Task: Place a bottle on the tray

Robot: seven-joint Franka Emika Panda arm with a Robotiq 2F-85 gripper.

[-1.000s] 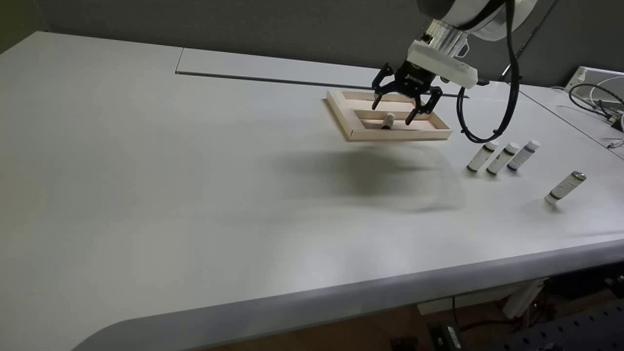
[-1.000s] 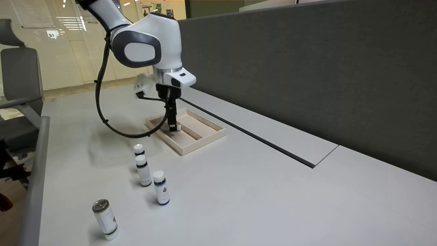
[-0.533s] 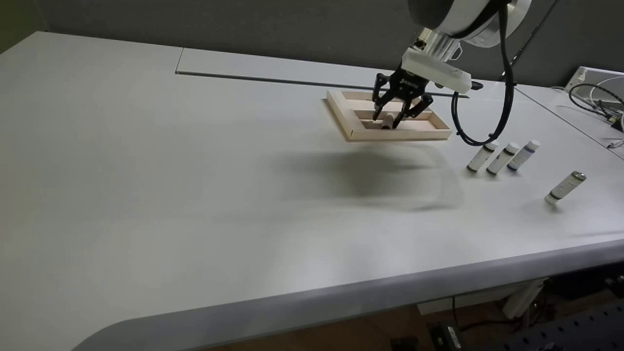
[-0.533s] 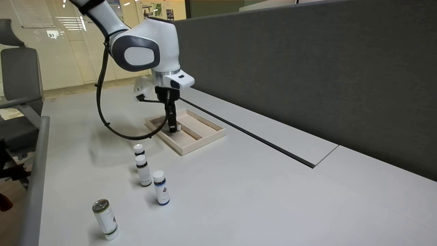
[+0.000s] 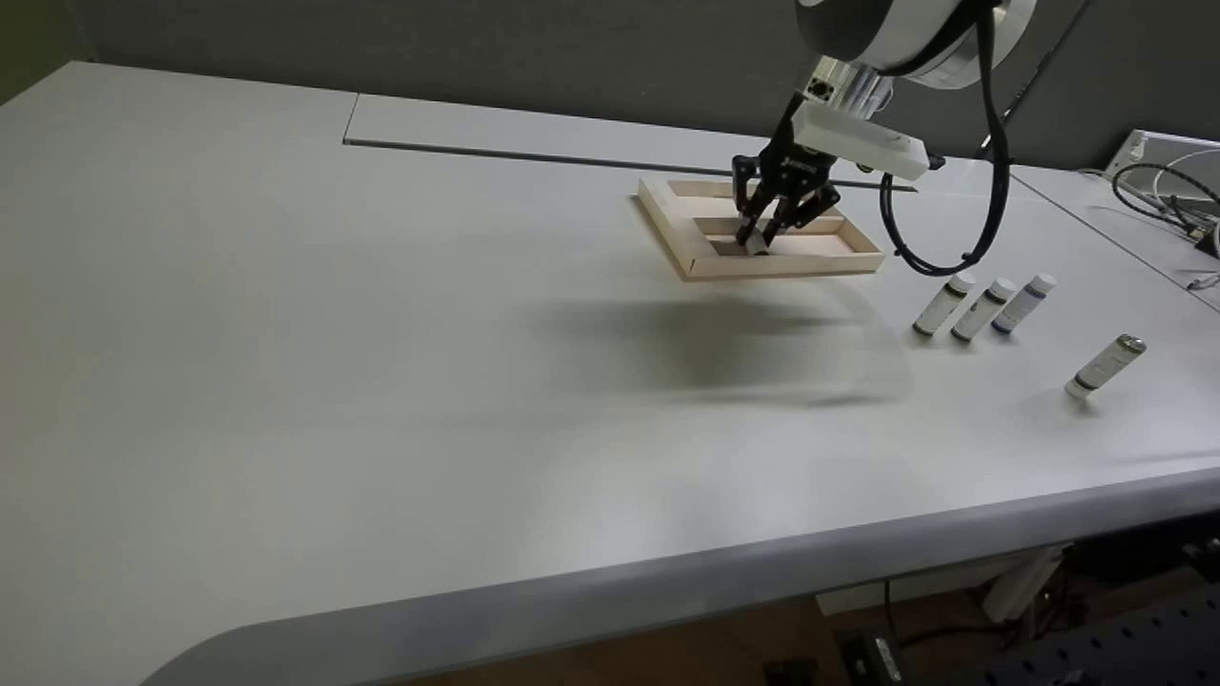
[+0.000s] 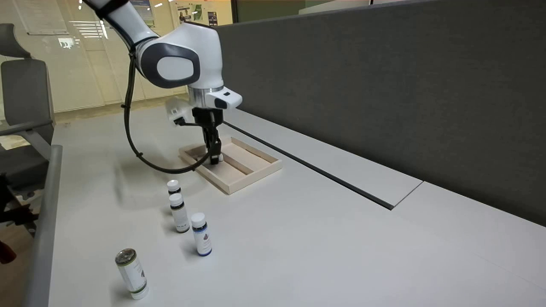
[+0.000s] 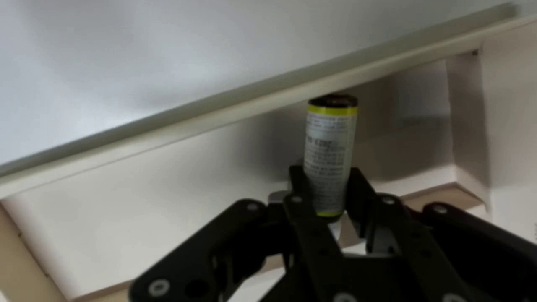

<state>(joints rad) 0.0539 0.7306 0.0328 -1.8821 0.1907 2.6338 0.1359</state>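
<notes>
The bottle (image 7: 329, 142), with a white label and yellow bands, lies across the narrow front compartment of the tray (image 7: 235, 110). Its dark end points at the tray's outer rim; its white cap (image 6: 220, 157) is by the divider. My gripper (image 7: 327, 180) is shut on it near the capped end, a finger on either side. Whether the bottle touches the tray floor I cannot tell. In an exterior view the gripper (image 5: 756, 232) reaches down into the light wooden tray (image 5: 786, 266), and only the bottle's end (image 5: 757, 246) shows below the fingers.
Three similar bottles, the nearest to the tray being a white-capped bottle (image 5: 944, 305), stand grouped on the table. Farther off stands an upside-down bottle (image 6: 132, 273). A black cable (image 5: 999, 191) loops beside the arm. A grey partition (image 6: 362, 94) runs along the table's back edge.
The jaws came down from wide open and closed on the bottle in the tray. The bottle has turned slightly and the tray has shifted a little.
</notes>
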